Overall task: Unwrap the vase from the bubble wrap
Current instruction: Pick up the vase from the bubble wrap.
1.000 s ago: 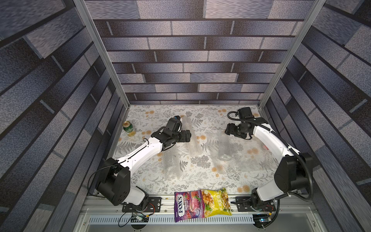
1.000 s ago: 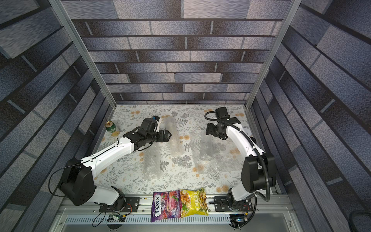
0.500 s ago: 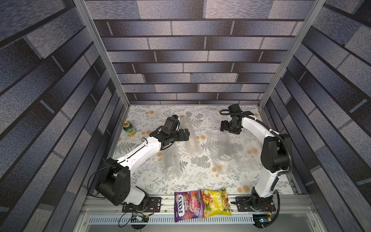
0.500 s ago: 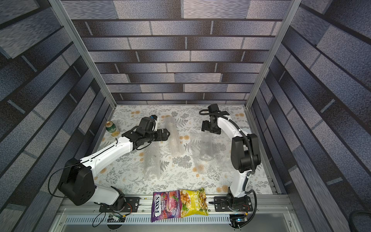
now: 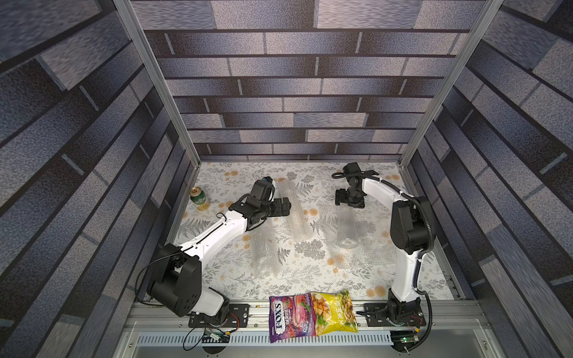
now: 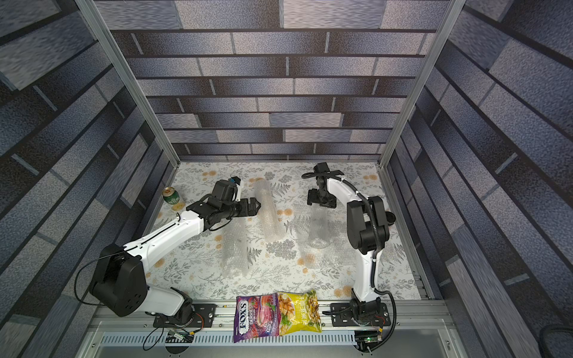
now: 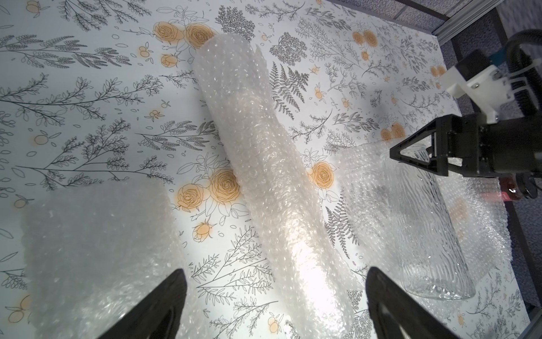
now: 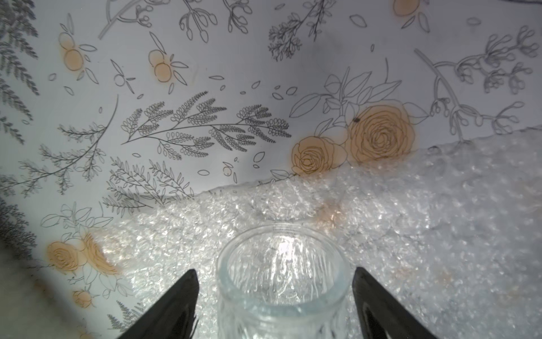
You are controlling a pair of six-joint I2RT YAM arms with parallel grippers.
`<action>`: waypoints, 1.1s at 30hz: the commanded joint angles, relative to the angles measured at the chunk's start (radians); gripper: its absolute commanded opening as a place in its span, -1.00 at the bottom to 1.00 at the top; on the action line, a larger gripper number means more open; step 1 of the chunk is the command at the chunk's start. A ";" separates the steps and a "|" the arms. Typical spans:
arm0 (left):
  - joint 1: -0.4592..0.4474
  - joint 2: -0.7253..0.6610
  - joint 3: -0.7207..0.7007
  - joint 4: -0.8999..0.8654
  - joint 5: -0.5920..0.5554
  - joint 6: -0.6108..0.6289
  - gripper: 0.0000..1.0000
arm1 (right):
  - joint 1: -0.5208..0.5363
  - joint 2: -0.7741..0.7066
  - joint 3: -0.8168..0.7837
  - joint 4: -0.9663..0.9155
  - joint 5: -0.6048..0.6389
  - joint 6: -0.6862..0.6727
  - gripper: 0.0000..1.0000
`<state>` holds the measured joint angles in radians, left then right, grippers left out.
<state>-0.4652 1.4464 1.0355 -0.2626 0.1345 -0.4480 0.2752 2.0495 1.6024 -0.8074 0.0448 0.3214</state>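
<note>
Since a second ago the right arm (image 5: pixel 406 223) has been folded in, its elbow drawn away from the right-hand wall, and the right pincer (image 8: pixel 274 270) has been carried slightly toward the robot's left, into line with the far end of the vase (image 5: pixel 347 229); nothing else is seen to have been shifted. The vase, of clear ribbed glass, is laid on its side on the table (image 5: pixel 310 272), bare, with the bubble wrap (image 5: pixel 356 258) spread flat beneath and around it, so this unwrapping is judged all but done, with the sheet left lying open. Its mouth is turned toward the back wall, its base toward the robot. The right pincer is held over that mouth end with its jaws apart, one on either side of the rim in the right wrist view; a thin gap is seen beside each jaw, so no grip is made. That straddle is judged to be set for closing on the neck, perhaps so that the vase can be lifted off the sheet. The left pincer (image 7: pixel 275 270) is likewise spread wide and empty, poised above a rolled bundle (image 7: pixel 264 176) of wrap, with a second bundle (image 7: pixel 96 249) beside it; what is inside them cannot be told.
</note>
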 commanded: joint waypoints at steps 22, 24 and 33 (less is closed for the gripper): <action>0.005 -0.007 -0.020 0.013 0.029 0.023 0.91 | 0.006 0.026 0.025 -0.032 -0.008 -0.010 0.21; 0.003 -0.007 -0.018 0.014 0.031 0.024 0.91 | 0.007 0.008 0.025 -0.035 -0.008 -0.012 0.09; -0.019 0.001 -0.003 0.013 0.041 0.023 0.90 | 0.007 -0.157 -0.044 -0.031 -0.002 -0.013 -0.11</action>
<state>-0.4740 1.4464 1.0241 -0.2497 0.1604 -0.4442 0.2752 1.9915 1.5757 -0.8139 0.0410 0.3134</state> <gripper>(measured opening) 0.953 0.695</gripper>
